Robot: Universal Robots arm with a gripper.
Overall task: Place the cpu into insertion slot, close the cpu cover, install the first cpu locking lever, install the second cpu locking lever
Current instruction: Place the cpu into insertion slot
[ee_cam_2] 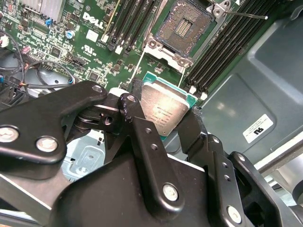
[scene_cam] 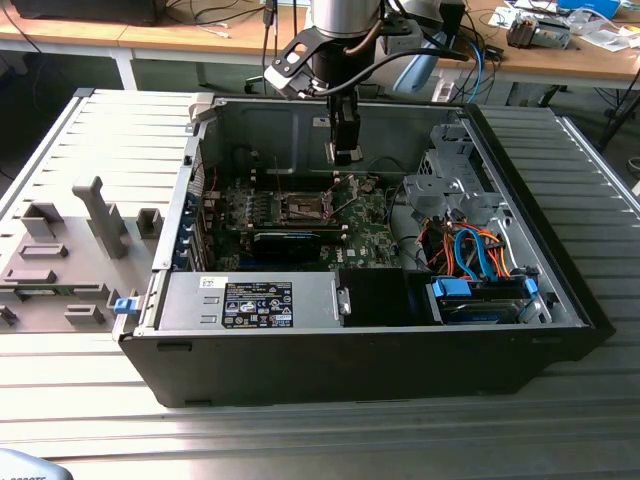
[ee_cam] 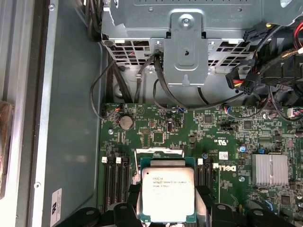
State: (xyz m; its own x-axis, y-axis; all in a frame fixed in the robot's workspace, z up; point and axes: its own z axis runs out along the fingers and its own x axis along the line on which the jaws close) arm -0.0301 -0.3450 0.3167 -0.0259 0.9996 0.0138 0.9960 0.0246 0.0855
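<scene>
I see claw (ee_cam_2: 164,105) clamped on cpu (ee_cam: 168,195), hanging over green motherboard (ee_cam: 189,124) inside case (scene_cam: 350,370); insertion slot (ee_cam_2: 182,26) uncovered, cpu apart from it.

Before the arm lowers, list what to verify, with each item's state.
1. cpu clamped between the fingers of the gripper: ok.
2. insertion slot uncovered, nothing lying in it: ok.
3. cpu squared up with the slot's edges: cannot tell.
4. One locking lever swung away from the slot: ok.
5. Loose cables lying away from the slot: ok.
</scene>
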